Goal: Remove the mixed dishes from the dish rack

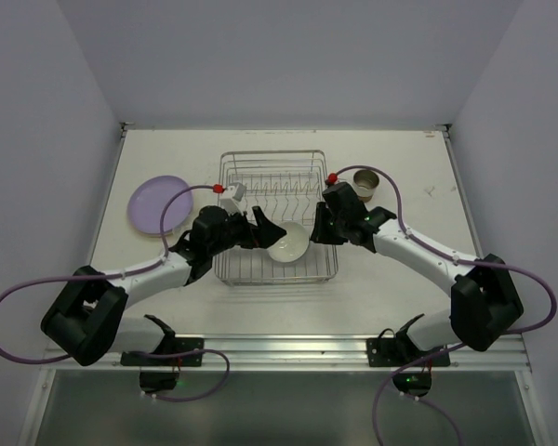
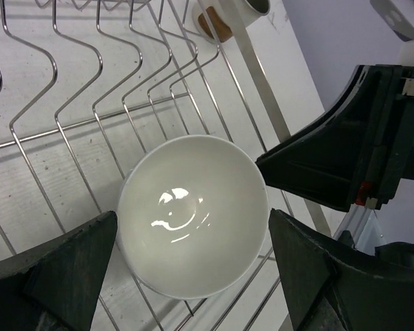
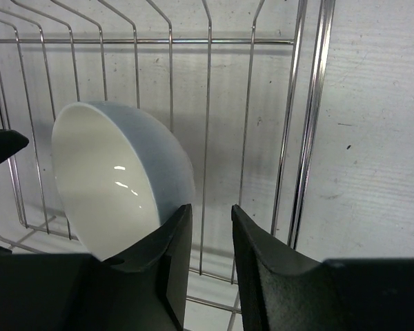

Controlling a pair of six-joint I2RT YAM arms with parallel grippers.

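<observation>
Tabletop [image 1: 391, 279], white, between pale lavender walls [image 1: 288, 56], bears the dish rack [image 1: 260, 158]. The white bowl [image 1: 288, 244] tilts inside, flanked by the wide-spread left gripper [image 2: 193, 217]. The right gripper [image 3: 210, 210], narrowly parted and empty, is just beside it.

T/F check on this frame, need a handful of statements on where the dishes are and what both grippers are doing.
1. The white round bowl sits inside the silver wire dish rack. True.
2. The purple round plate stands between the rack's prongs. False: it lies on the table, left of the rack.
3. The left gripper is wide open, a finger on either side of the bowl. True.
4. The brown cylindrical cup is in the rack. False: it stands on the table outside the rack's right side.
5. The right gripper clamps the bowl. False: its fingers stand slightly apart with nothing between them, the bowl beside them.
</observation>
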